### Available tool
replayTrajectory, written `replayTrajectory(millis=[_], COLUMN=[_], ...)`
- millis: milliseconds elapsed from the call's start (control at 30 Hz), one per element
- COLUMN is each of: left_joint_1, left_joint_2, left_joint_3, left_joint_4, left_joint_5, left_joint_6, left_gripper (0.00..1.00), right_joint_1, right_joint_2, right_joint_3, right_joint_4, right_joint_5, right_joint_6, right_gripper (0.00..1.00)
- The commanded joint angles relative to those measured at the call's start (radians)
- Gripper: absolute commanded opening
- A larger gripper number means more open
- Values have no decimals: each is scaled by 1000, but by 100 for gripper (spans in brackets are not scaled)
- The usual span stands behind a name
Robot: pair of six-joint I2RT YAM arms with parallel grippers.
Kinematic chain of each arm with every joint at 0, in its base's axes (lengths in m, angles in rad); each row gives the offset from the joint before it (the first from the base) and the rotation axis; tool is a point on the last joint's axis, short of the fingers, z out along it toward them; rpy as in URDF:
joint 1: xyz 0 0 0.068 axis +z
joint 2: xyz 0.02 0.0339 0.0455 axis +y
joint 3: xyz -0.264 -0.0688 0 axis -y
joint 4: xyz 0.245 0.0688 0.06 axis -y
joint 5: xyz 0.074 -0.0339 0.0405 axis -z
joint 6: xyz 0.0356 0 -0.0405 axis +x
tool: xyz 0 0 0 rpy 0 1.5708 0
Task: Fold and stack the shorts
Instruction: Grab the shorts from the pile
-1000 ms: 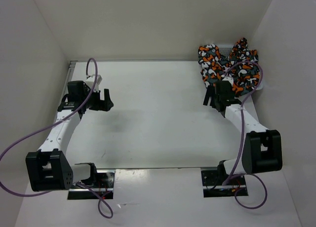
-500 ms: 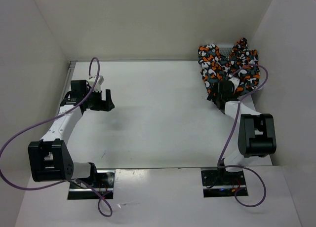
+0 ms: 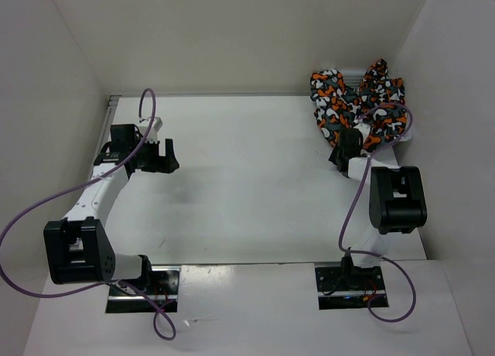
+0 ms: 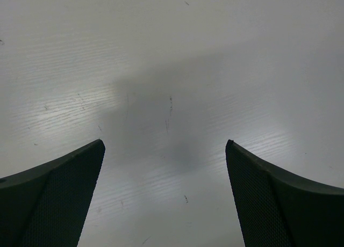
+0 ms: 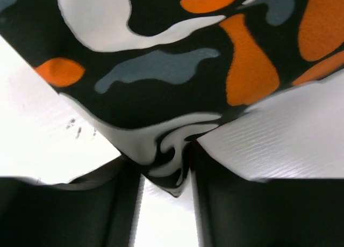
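Closing on a corner of the shorts, heaped at the table's far right corner, with the right gripper's jaws, and holding the left gripper over the table's left side, jaws spread wide, well apart from the fabric.

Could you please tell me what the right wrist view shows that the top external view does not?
Only the right wrist: a corner of the shorts between the right gripper's jaws, still closing on it. Only the top external: the whole heap at the far right corner of the table, and the left gripper over bare surface. Both: the printed fabric at the right gripper.
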Motion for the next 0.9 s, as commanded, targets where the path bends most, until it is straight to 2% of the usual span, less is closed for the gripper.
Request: replayTrajectory(millis=[0,67,100,200,500,633,733,867], left_joint_1=[-1,-1,-1,-1,-1,-1,-1,-1], left_joint_2=[8,8,8,8,-21,-51,-73,-82], left_joint_3=[29,29,29,20,-12,-21,-31,-40], left_joint_4=[23,23,23,23,76,107,125,161], left_joint_5=[7,7,7,7,47,56,67,86], left_joint_6=[4,4,4,4,4,4,4,4], left_gripper=[100,100,100,100,100,100,100,100], right_joint_1=[0,0,0,0,0,24,24,24], right_joint_2=[12,1,-16,-71,-310,-479,-548,-560], right_joint_3=[31,31,20,-4,77,77,105,213], right_joint_4=[74,83,83,59,-113,-123,-132,-87], right_joint_5=[25,25,25,1,-143,-179,-193,-208], right_joint_6=[15,6,-6,-36,-92,-122,-141,-178], right_gripper=[39,27,16,0,0,0,0,0])
